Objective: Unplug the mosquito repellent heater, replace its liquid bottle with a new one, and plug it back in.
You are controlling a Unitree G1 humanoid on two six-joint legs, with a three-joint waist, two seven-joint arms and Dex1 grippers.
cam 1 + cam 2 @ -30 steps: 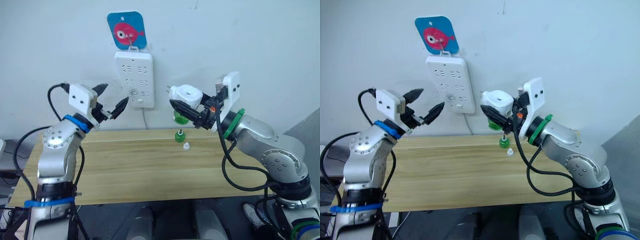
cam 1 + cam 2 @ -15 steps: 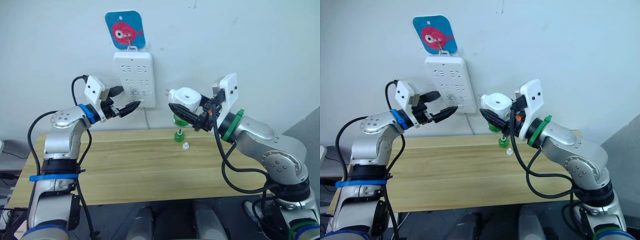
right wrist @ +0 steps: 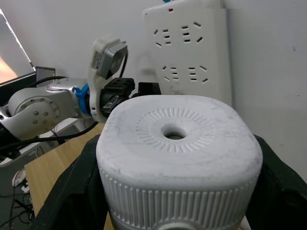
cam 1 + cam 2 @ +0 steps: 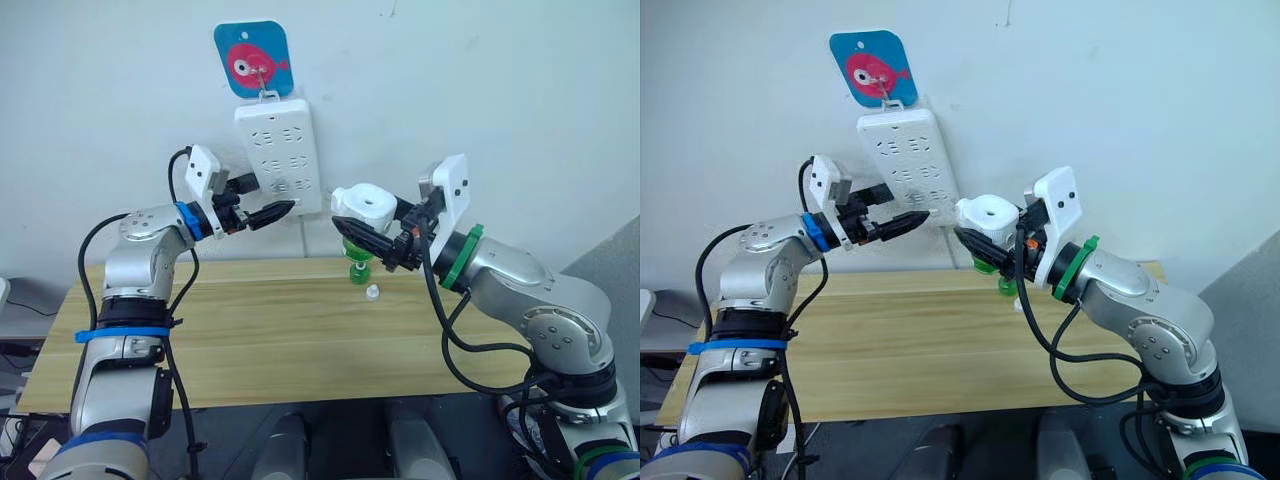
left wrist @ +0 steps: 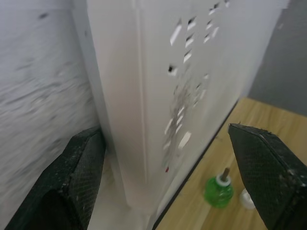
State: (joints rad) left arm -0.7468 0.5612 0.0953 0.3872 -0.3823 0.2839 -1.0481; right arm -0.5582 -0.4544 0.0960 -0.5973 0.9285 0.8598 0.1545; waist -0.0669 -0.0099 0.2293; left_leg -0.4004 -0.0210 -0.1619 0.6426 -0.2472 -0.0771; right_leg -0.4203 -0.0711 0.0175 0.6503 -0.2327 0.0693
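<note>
Left end effector [image 4: 283, 209] reached the power strip [image 4: 279, 157], spread; right one [image 4: 372, 240] (clenched) grips heater [image 4: 363, 205].

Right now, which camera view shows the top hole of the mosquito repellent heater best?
The right wrist view: the mosquito repellent heater sits close, its round top hole facing the camera. Both eye views show it small and from the side, held in the right tool.

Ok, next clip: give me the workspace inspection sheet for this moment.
Surface: wooden table, mostly bare.
Job's things: mosquito repellent heater unplugged, held off the table with a green bottle under it; another green bottle stands on the table.
Clutter: small white cap beside that bottle.
Grippers: right gripper shut on the heater; left gripper open, straddling the power strip.
Cables: strip's cord hangs down.
Surroundings: white wall, fish hook plate.
</note>
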